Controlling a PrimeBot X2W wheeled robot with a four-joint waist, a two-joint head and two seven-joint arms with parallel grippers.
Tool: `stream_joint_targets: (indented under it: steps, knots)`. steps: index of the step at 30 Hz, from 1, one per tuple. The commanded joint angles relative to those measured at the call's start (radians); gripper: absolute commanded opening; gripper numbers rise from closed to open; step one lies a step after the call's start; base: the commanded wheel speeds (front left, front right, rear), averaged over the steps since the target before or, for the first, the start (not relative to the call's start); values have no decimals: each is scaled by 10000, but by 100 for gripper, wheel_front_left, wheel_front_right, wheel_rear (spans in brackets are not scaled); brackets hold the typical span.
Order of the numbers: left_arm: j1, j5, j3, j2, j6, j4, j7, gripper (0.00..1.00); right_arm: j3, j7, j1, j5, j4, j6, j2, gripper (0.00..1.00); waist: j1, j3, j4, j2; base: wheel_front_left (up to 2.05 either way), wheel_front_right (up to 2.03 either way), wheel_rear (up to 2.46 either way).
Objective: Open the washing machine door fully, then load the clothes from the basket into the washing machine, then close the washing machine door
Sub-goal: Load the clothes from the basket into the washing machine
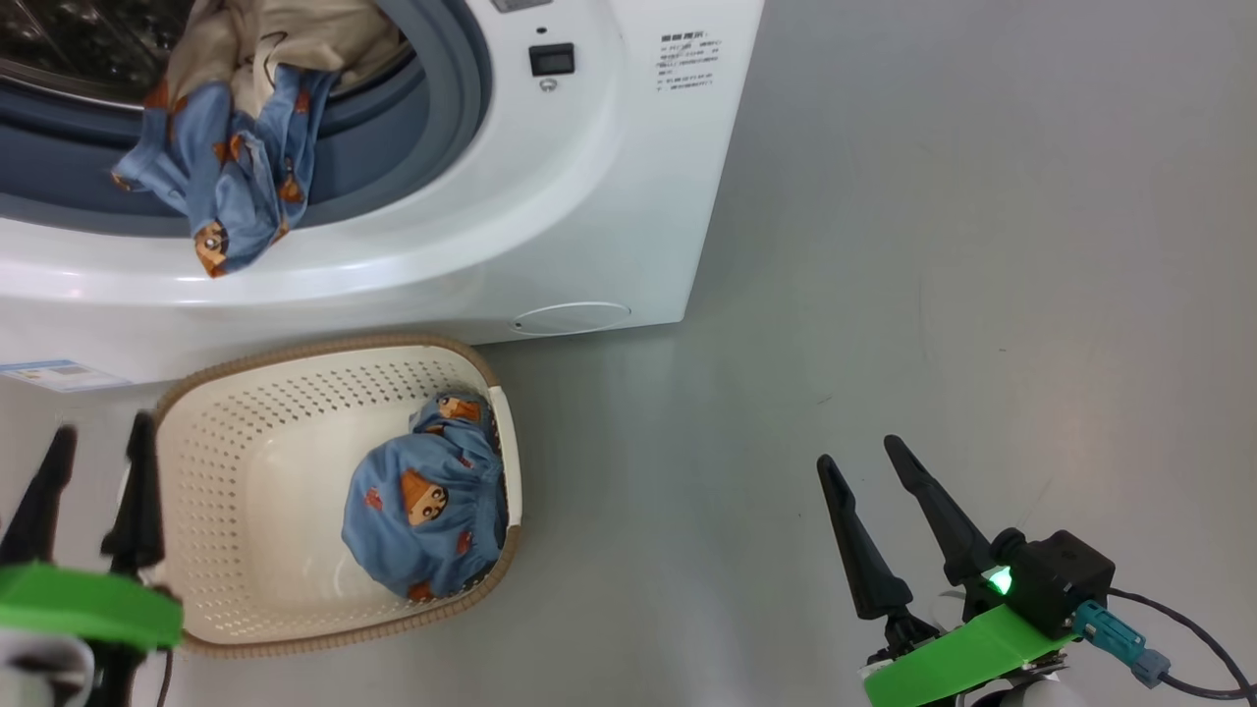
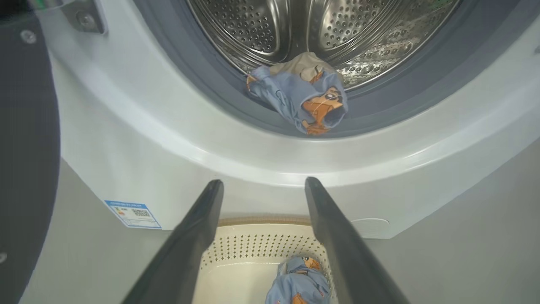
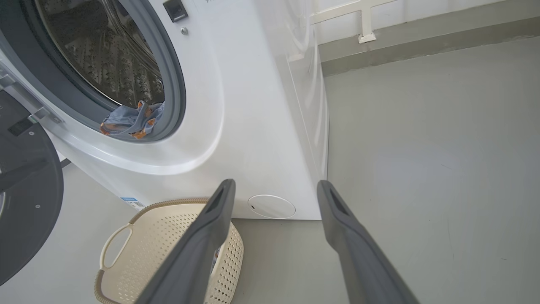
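The washing machine point(image 1: 589, 196) stands open, its door point(image 3: 25, 198) swung out to the left. One bear-print garment point(image 1: 231, 147) hangs over the grey-blue seal, half in the drum point(image 2: 303, 103), cream side up. A second blue garment point(image 1: 427, 511) lies bunched in the right end of the cream basket point(image 1: 245, 511) on the floor before the machine. My left gripper point(image 1: 96, 447) is open just left of the basket, fingers empty. Over bare floor to the basket's right, my right gripper point(image 1: 864, 457) is open and holds nothing.
Grey floor point(image 1: 982, 295) spreads wide to the right of the machine. A wall base with a white bracket point(image 3: 365, 25) runs behind the machine. A blue label sticker point(image 2: 133, 214) sits low on the machine's front, a round white cap point(image 1: 572, 317) at its lower right.
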Motion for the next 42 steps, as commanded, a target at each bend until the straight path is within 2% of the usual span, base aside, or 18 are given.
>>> stream_joint_targets:
  steps: [1,14,26,42]
  knots:
    - [238,57,669,280,16,-151,-61,100,266,-48,104,-119,-250,16,19,100,0,23,13,-1,0,0,0]
    - [1477,1145,1868,-366,-159,-926,-63,100,211,-48,21,-191,-216,16,19,100,0,91,171,-1,0,0,0]
    - [1986,1713,1982,-700,-201,-1265,-64,100,194,-48,-19,-214,-199,16,19,100,0,132,226,-1,0,0,0]
    - [2113,1792,1956,-713,-204,-1194,-64,100,195,-48,-52,-210,-176,16,19,100,0,159,229,-1,0,0,0]
